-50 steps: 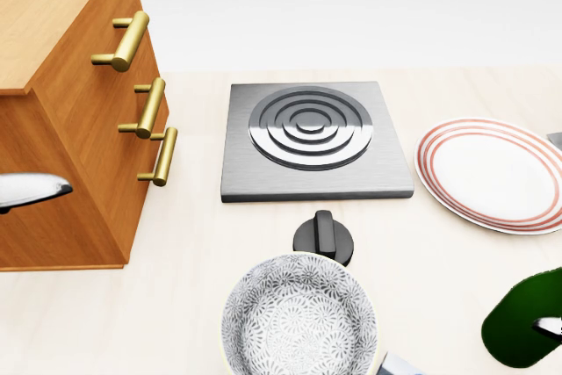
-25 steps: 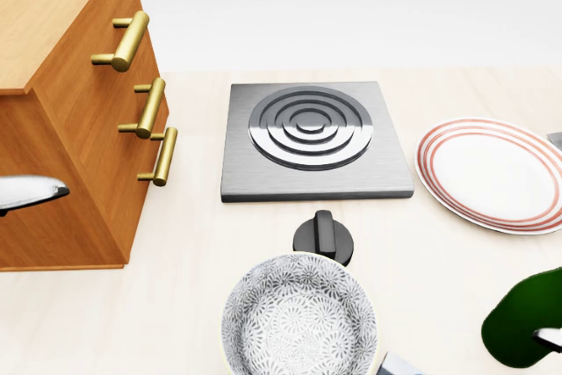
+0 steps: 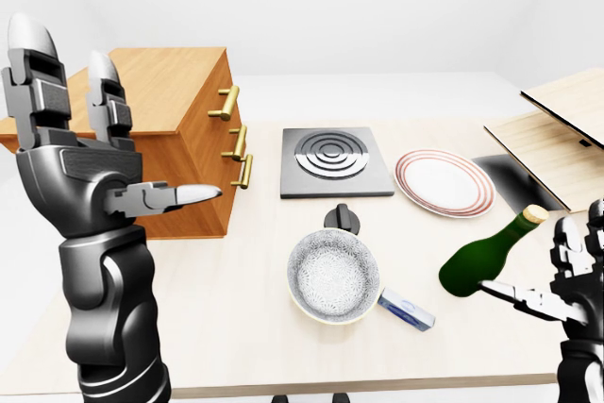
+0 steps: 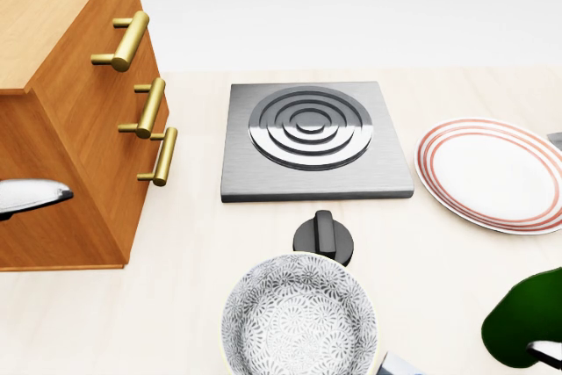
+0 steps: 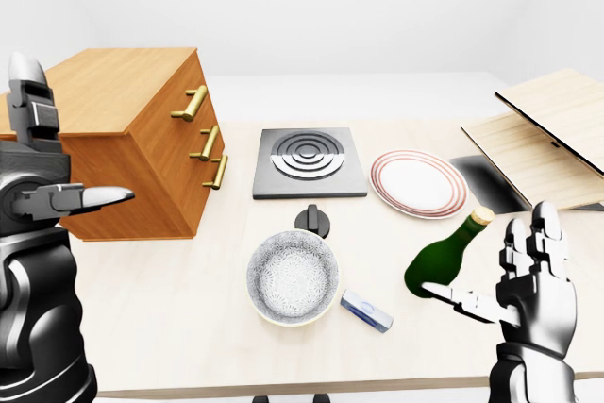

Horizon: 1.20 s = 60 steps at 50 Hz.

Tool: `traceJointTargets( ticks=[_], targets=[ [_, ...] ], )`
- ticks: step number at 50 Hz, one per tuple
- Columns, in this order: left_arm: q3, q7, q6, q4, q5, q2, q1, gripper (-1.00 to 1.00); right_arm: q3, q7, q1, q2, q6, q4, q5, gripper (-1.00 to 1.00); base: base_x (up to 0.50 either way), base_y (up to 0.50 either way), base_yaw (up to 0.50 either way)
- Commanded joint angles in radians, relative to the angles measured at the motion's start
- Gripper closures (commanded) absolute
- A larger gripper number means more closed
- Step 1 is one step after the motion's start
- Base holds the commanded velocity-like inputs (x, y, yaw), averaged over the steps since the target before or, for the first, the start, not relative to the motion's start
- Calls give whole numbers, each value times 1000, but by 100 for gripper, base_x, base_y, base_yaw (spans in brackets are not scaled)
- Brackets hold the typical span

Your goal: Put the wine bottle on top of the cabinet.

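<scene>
Lying: wine bottle (image 5: 445, 255) on table (image 5: 189, 309), neck toward upper right.
Nearer hand: right hand (image 5: 528, 292), fingers spread, just right of bottle.
Left hand (image 3: 80, 172): spread, by cabinet (image 3: 170, 92).

In our head view the wine bottle (image 4: 525, 322) is cut by the bottom-right corner, neck unseen; the patterned bowl (image 4: 299, 318) loses its lower rim
</scene>
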Motion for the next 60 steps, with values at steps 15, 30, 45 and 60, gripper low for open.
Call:
traceJointTargets(
  ticks=[15, 30, 45, 60],
  targets=[
    [-16, -11, 0, 23, 22, -13, 8, -100, 20, 0, 15, 4, 0, 103, -6, -100, 0, 0, 0],
    [-17, -16, 0, 41, 25, -15, 7, -100, 33, -10, 21, 2, 0, 150, -2, -100, 0, 0, 0],
    [-21, -20, 0, 45, 29, -20, 16, -100, 46, 2, 35, 3, 0, 191, -37, -100, 0, 0, 0],
    [-20, -21, 0, 45, 29, -20, 16, -100, 45, 2, 34, 3, 0, 191, -37, -100, 0, 0, 0]
  ],
)
